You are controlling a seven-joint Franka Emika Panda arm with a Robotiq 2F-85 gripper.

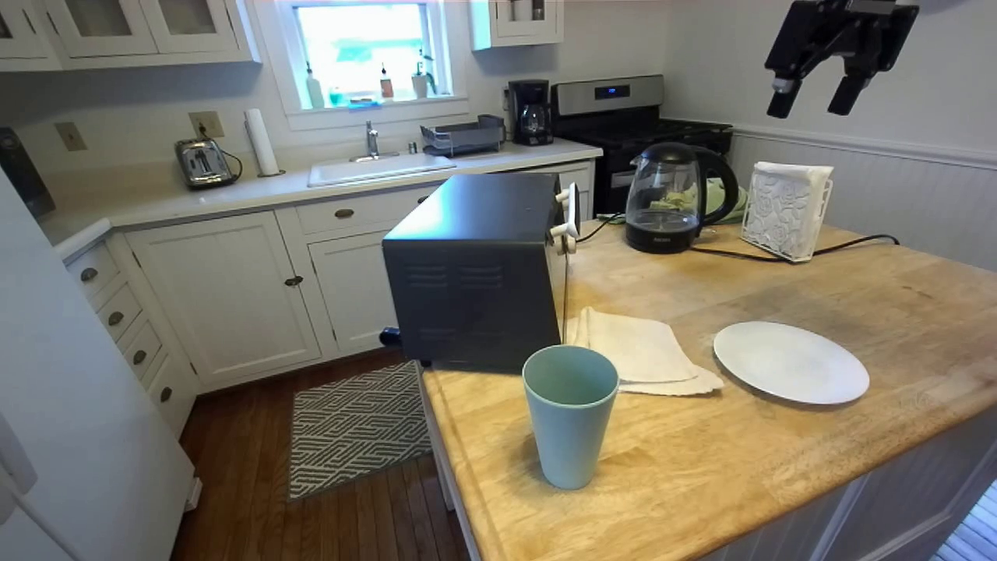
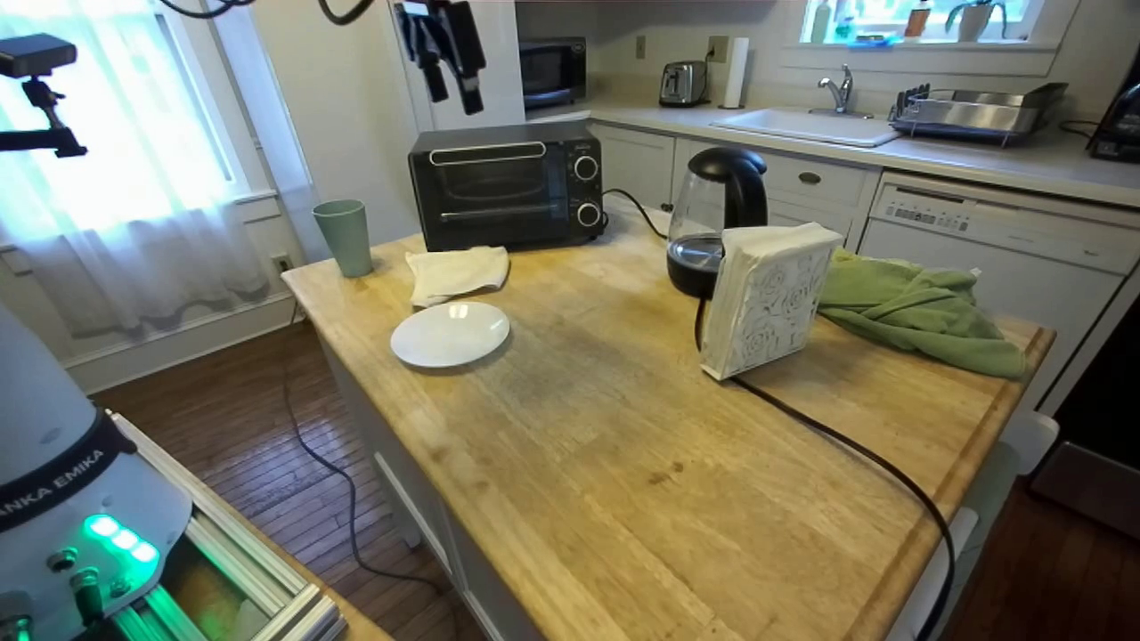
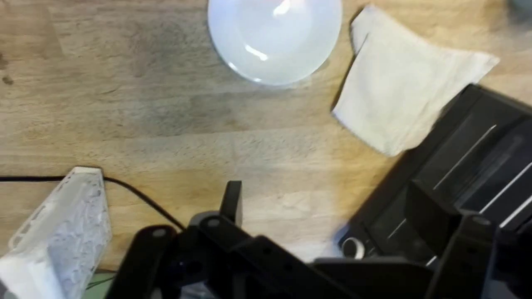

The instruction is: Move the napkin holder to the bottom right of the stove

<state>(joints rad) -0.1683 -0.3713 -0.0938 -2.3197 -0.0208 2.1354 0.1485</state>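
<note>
The napkin holder (image 1: 788, 209), a white patterned stand full of white napkins, stands upright on the wooden island. It also shows in an exterior view (image 2: 768, 298) beside the kettle and at the lower left of the wrist view (image 3: 77, 232). The stove (image 1: 623, 128), with black cooktop and silver back panel, stands against the back wall beyond the island. My gripper (image 1: 814, 97) is open and empty, high above the island and apart from the holder; it also shows in an exterior view (image 2: 455, 96). In the wrist view its fingers (image 3: 332, 203) are wide apart.
A glass kettle (image 1: 662, 199) stands next to the holder; its black cord (image 2: 846, 427) passes by the holder's base. A green cloth (image 2: 926, 307), black toaster oven (image 2: 499, 191), beige cloth (image 1: 635, 347), white plate (image 1: 790, 362) and green cup (image 1: 570, 421) are on the island (image 2: 623, 499).
</note>
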